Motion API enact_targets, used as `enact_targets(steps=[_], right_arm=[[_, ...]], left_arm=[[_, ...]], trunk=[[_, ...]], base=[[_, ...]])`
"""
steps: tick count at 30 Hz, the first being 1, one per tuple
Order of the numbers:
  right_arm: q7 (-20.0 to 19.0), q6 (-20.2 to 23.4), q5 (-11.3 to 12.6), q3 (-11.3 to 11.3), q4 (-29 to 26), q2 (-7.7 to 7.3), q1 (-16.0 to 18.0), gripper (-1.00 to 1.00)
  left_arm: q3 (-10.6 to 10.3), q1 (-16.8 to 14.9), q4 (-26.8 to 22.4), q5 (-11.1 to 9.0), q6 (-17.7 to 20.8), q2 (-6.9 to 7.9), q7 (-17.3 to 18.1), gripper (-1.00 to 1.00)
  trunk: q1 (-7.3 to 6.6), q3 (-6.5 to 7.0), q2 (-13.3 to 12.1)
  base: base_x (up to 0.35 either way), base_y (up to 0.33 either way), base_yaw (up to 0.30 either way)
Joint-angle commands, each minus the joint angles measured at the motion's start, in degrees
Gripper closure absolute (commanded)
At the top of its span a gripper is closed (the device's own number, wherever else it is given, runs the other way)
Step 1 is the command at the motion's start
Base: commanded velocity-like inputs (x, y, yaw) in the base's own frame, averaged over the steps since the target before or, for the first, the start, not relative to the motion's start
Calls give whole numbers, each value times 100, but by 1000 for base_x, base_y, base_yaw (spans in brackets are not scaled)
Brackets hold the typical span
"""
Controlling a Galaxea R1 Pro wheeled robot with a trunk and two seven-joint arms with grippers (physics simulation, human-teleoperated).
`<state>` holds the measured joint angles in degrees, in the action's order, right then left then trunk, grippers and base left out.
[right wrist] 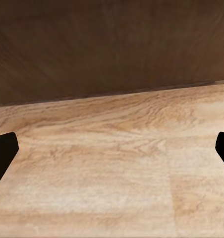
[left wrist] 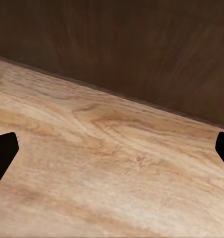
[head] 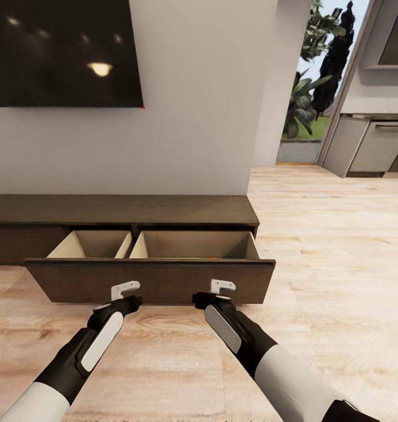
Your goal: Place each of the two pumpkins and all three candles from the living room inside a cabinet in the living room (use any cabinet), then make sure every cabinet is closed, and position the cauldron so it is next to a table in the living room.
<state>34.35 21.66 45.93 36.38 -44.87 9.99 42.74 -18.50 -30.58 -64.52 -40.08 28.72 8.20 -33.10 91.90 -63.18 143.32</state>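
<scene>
The long dark brown cabinet (head: 122, 210) stands against the wall with its wide drawer pulled out, showing two light tan compartments (head: 193, 243). A thin orange sliver (head: 213, 257) peeks over the drawer front's inner edge; I cannot tell what it is. Pumpkins, candles and cauldron are hidden or out of view. My left gripper (head: 125, 289) and right gripper (head: 223, 286) both sit at the drawer front (head: 163, 281), open and holding nothing. In the wrist views the left gripper (left wrist: 112, 153) and right gripper (right wrist: 112, 153) are spread wide over the floor just before the dark front (left wrist: 141, 44).
A dark TV (head: 64, 53) hangs on the wall above the cabinet. To the right, light wood floor (head: 327, 234) runs to a doorway with plants (head: 313, 88) and grey kitchen units (head: 374, 146).
</scene>
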Motion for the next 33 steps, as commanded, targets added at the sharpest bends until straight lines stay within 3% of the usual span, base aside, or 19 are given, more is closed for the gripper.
enact_targets(steps=[1, 7, 9, 11, 13, 19, 21, 22, 26, 33], right_arm=[[38, -53, 31, 69, 5, -4, 6, -100], [35, -648, 33, 669, 84, 1, 6, -100], [35, -843, 37, 796, 96, -2, 6, -100], [36, -1088, 39, 951, 105, -40, 6, -100], [36, -1300, 44, 1045, 128, -71, 6, -100], [35, -1776, 1, 1118, 440, -99, 6, -100], [36, -1908, -134, 1120, 500, -101, 4, -100], [36, -2051, -375, 1119, 567, -100, 1, -100], [38, -2521, -960, 1113, 737, -95, -2, -100], [33, -2905, -1209, 1109, 1034, -93, -3, -100]], left_arm=[[-21, -4, -3, -46, -6, 7, -57, -100], [-87, -1, 31, -6, -195, 19, -57, -100], [-253, -1, 103, 0, -342, 27, -57, -100], [-549, -1, 228, 8, -672, 42, -57, -100], [-693, 0, 285, 5, -914, 52, -52, -100], [-787, 0, 330, 1, -1096, 65, -48, -100], [-791, 0, 353, 5, -1105, 66, -48, -100], [-793, 0, 369, 7, -1109, 67, -48, -100], [-795, 0, 384, 47, -1113, 73, -48, -100], [-817, 0, 346, 249, -1152, 131, -32, -100]], trunk=[[1, -28, 4], [16, -161, 12], [22, -206, 15], [27, -250, 18], [32, -294, 20], [47, -427, 28], [53, -471, 31], [55, -494, 32], [65, -582, 38], [84, -737, 47]], base=[[0, 0, 0], [0, 0, 0], [0, 0, 0], [0, 0, 0], [0, 0, 0], [0, 0, 0], [0, 0, 0], [0, 0, 0], [0, 0, 0], [0, 0, 0]])
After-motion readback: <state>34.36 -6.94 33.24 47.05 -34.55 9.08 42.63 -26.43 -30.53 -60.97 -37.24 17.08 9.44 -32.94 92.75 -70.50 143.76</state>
